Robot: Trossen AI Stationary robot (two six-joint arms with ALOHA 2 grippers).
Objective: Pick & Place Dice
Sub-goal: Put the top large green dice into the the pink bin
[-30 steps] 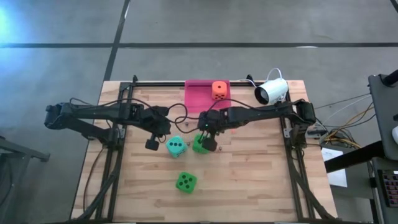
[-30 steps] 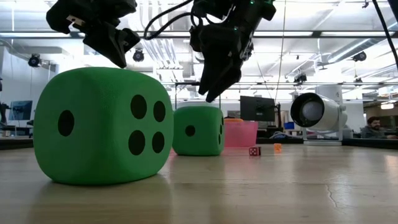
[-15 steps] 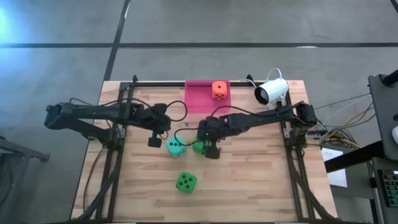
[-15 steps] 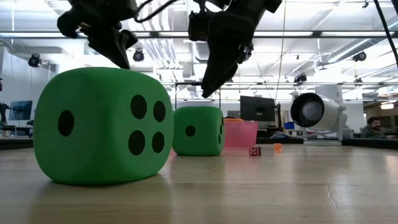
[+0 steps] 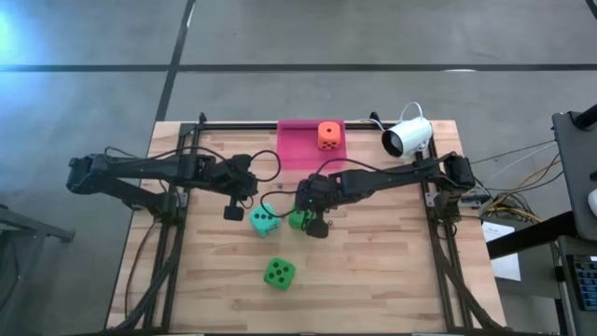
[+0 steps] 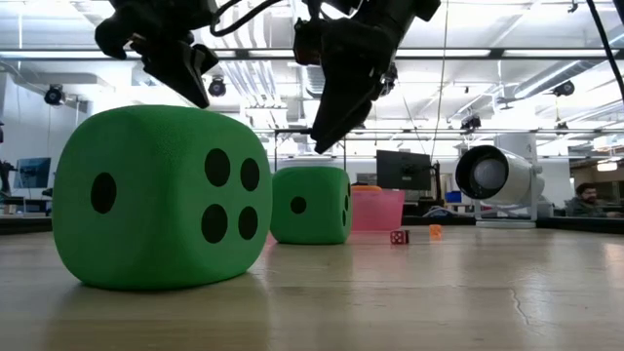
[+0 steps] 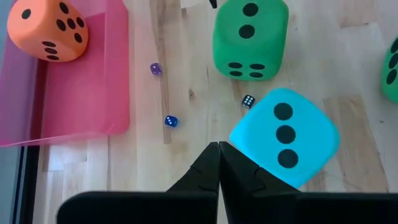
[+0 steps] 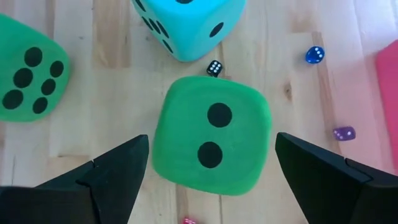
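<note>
My right gripper (image 8: 211, 137) is open and hovers above a bright green die (image 8: 211, 163), one finger on either side of it without touching; the high view shows this gripper (image 5: 312, 224) partly covering that die (image 5: 297, 220). The teal die (image 5: 264, 221) rests just left of it. My left gripper (image 7: 219, 146) is shut and hangs above the table (image 5: 230, 214), left of the teal die (image 7: 285, 135). The second green die (image 5: 279, 273) sits nearer the near edge. The orange die (image 5: 327, 135) rests in the pink tray (image 5: 297, 147).
Several tiny dice lie on the wood around the big ones: black (image 8: 214, 67), blue (image 8: 315, 55), purple (image 8: 343, 133). A white camera (image 5: 408, 136) sits at the far right beside the tray. Bare wood lies to the near right (image 5: 392, 271).
My right gripper has moved only slightly toward the table's near edge and still stands over the green die beside the teal one. The dice have stayed where they were.
</note>
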